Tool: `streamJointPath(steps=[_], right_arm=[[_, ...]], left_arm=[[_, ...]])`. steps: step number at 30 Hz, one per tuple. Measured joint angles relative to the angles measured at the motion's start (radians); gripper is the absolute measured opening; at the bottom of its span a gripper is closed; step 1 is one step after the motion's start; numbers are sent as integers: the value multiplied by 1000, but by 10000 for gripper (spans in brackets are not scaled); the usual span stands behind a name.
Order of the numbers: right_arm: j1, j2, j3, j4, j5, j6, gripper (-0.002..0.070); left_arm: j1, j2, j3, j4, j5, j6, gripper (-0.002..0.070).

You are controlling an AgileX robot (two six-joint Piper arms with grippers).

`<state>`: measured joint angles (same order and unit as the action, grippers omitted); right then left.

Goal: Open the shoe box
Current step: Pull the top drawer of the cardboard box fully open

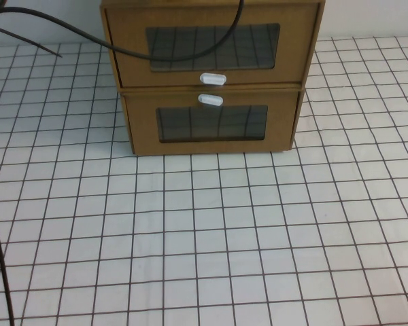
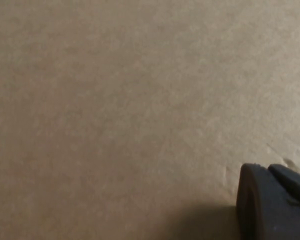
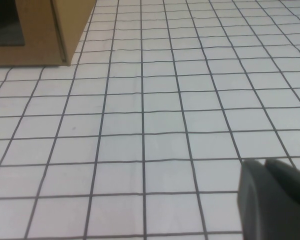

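Jaws: right gripper point(image 3: 273, 196) together, near shoe box point(image 1: 258, 78) corner; left gripper point(image 2: 273, 201) cannot tell, close against shoe box cardboard. Likely light, stiff; pull white handle point(image 1: 213, 79).

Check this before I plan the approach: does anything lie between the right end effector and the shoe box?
Nothing visible does: only checked cloth separates the shut right end effector from the shoe box. The left end effector sits close over a plain cardboard surface.

- Table point(image 1: 258, 238): flat top, white, ruled all over with thin dark lines into a square grid.
- Lower shoe box point(image 1: 211, 123): brown cardboard, standing directly on the table near its far edge, dark window facing forward.
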<state>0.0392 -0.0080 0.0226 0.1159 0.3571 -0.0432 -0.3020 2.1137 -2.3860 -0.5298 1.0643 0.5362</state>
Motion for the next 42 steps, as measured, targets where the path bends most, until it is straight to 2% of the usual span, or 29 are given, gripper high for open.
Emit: streamJointPath(steps=[12, 20, 25, 32, 37, 42], right_arm=[[0, 0, 0, 18, -19, 0, -13], [0, 0, 1, 465, -276, 0, -13], [0, 0, 1, 627, -328, 0, -13], [0, 66, -143, 679, -103, 0, -13], [0, 321, -362, 543, 145, -25, -13], [0, 612, -563, 500, 307, -222, -13]], left_arm=[[-5, 13, -3, -12, -27, 1, -5], [-5, 13, -3, -12, -28, 1, -5], [-5, 13, -3, -12, -28, 1, -5], [-5, 13, -3, -12, -29, 1, -5], [-5, 13, -3, -12, -29, 1, -5], [-5, 13, -3, -12, -29, 1, -5]])
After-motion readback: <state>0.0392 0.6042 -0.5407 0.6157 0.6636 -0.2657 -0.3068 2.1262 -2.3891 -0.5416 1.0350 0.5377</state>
